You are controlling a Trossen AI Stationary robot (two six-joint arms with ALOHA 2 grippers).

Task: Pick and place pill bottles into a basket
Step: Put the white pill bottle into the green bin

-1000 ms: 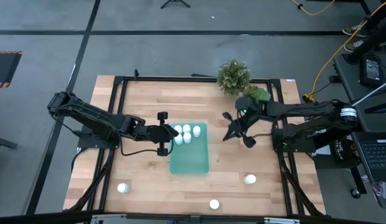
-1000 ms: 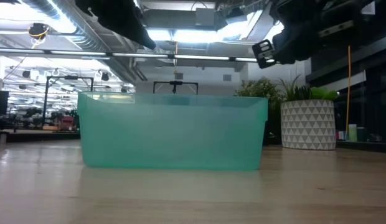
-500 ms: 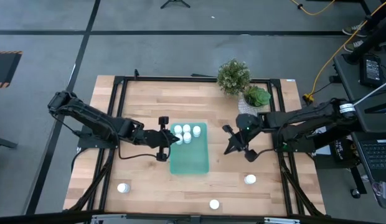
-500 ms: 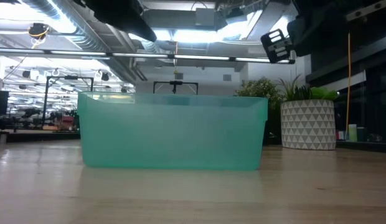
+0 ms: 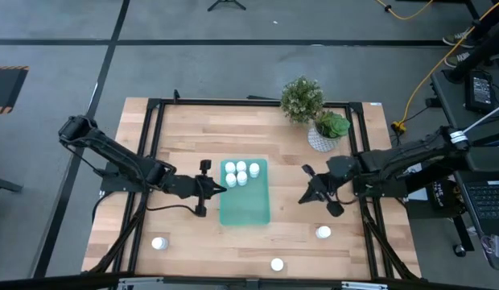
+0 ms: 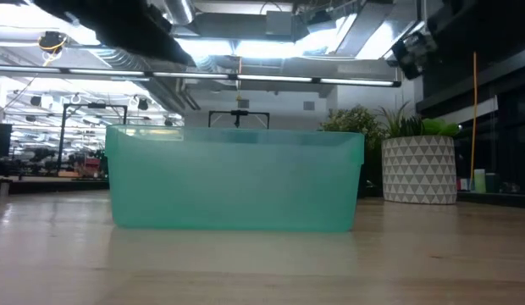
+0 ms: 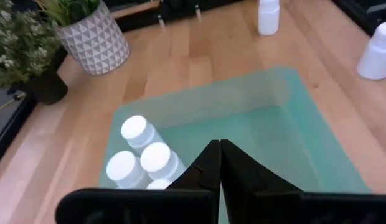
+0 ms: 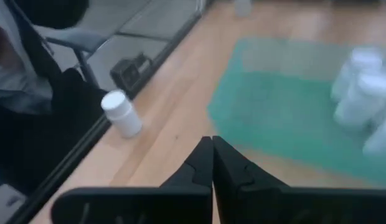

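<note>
The teal basket lies in the middle of the table, with several white pill bottles standing in its far end. Three more pill bottles stand loose near the front edge: one at the left, one in the middle, one at the right. My left gripper is shut and empty, its tips at the basket's left rim. To the basket's right, my right gripper is also shut and empty, pointing at the basket. In the right wrist view a loose bottle stands beyond the shut tips.
A white patterned plant pot and a bushy plant stand at the back right of the table. A black frame runs along the table's edges. In the low view the basket sits left of the pot.
Both grippers have moved toward the front of the table while staying shut. The left one is still at the basket's left rim. The right one also drifted right.
</note>
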